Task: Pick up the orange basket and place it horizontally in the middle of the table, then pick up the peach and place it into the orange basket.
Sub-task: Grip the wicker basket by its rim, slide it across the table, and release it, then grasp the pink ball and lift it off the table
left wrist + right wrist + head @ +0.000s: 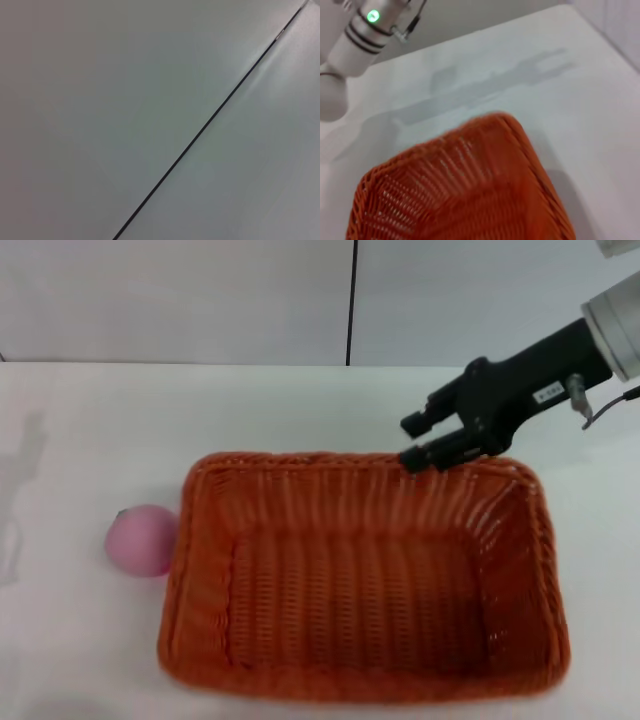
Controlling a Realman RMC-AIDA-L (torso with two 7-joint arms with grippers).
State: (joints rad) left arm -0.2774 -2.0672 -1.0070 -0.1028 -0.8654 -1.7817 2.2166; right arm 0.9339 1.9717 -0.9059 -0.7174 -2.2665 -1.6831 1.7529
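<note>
Head view, left to right: I've got the peach (143,539) sitting on the table (90,420), just beside the left wall of the orange basket (362,585); basket sits long side across, roughly mid-table; my right gripper (412,441) is over the far rim toward the right corner, fingers spread, one tip right at the rim; left wrist just shows a blank grey surface.

Right end effector (418,440) reaches in from upper right (fingers parted).
</note>
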